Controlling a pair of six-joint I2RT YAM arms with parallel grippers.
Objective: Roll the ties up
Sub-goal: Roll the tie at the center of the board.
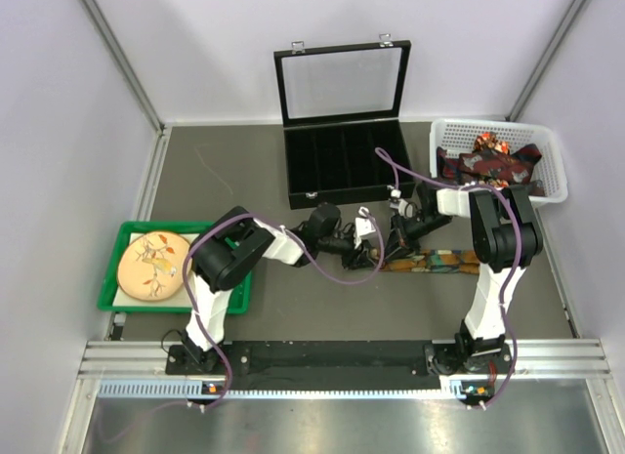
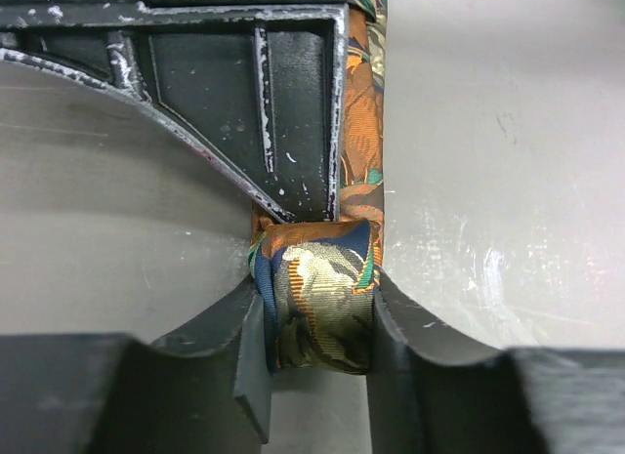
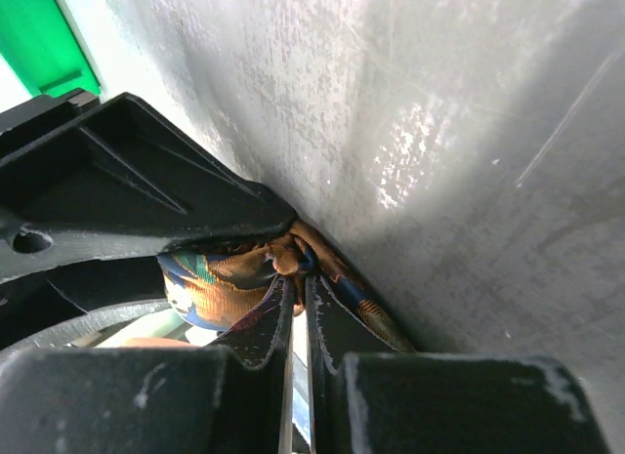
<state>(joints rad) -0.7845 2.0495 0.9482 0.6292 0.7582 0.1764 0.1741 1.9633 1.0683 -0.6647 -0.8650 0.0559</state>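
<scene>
Left arm [image 1: 283, 244] jaws clamped, right arm [image 1: 485, 303] jaws pinched

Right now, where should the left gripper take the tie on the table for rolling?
Take the tie at its rolled end, the left gripper closing on the coil's two open sides, coming from beyond the roll. The coil is thick there; the tail lies flat on the table.
</scene>
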